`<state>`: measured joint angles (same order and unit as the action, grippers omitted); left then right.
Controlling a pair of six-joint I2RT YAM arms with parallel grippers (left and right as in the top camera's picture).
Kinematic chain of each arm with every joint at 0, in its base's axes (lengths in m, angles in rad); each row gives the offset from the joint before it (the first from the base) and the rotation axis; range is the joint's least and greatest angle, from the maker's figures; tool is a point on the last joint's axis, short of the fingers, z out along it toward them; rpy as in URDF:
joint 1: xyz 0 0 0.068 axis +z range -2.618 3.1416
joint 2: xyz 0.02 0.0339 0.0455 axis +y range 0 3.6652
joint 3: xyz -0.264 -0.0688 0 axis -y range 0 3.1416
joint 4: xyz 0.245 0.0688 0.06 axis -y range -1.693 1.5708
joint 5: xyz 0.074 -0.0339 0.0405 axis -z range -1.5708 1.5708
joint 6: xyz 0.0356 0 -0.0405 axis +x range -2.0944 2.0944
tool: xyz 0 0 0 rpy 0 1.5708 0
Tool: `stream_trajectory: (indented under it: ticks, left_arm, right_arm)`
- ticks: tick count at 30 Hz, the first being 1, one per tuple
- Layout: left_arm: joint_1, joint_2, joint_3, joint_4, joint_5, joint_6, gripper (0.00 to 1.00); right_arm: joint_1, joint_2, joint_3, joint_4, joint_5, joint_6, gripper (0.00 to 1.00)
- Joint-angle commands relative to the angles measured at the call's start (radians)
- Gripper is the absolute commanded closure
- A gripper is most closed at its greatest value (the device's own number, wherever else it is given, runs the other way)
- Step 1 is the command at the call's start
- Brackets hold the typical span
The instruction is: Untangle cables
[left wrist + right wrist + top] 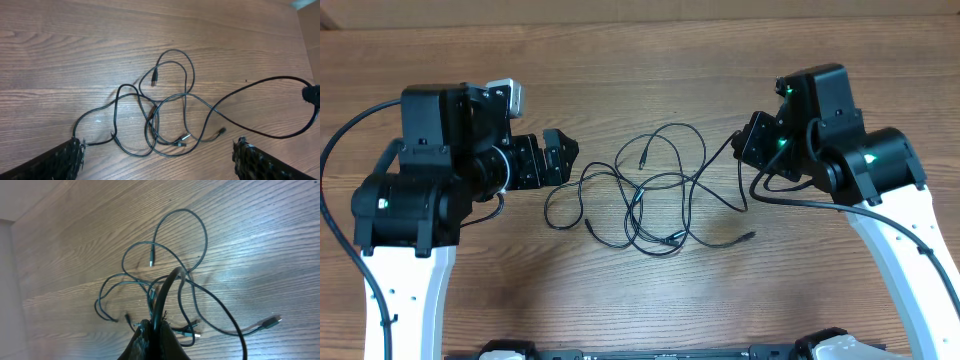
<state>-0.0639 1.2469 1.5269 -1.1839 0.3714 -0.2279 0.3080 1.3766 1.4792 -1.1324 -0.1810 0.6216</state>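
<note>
The cables (638,195) lie as a loose tangle of thin black cords on the wooden table, between the two arms. My left gripper (561,158) hovers at the tangle's left edge. In the left wrist view it (160,161) is open wide, with bare wood between its fingers (65,160) and the cables (150,117) just ahead. My right gripper (743,140) is at the tangle's right side. In the right wrist view it (161,326) is shut on one black cable strand (169,282), which rises from between its fingers. A loose plug end (151,260) lies beyond.
Thick black arm wiring (790,200) loops off the left arm (332,150) and beside the right arm. The right gripper's tip (312,95) shows at the right edge of the left wrist view. The table's far edge (640,20) runs along the top.
</note>
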Motion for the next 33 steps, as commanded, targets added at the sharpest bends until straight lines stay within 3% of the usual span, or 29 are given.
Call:
stream_trajectory:
  ticks: [1,9,17,24,33]
  left_arm:
    - [0.005,0.031,0.006,-0.012,0.015,0.027,0.03]
    - [0.005,0.04,0.006,-0.014,0.105,0.101,0.12]
    - [0.005,0.017,0.006,-0.073,0.203,0.101,0.15]
    - [0.005,-0.099,0.006,-0.07,0.194,0.101,0.14]
    - [0.005,-0.294,0.006,-0.153,0.113,0.101,0.03]
  right_arm:
    - [0.0,0.016,0.008,0.009,-0.016,0.002,0.96]
    - [0.0,0.056,0.008,-0.009,-0.03,0.002,0.96]
    - [0.0,0.069,0.008,-0.008,-0.031,0.002,0.96]
    - [0.0,0.069,0.008,-0.01,-0.031,0.002,0.96]
    - [0.0,0.069,0.008,-0.013,-0.03,0.002,0.96]
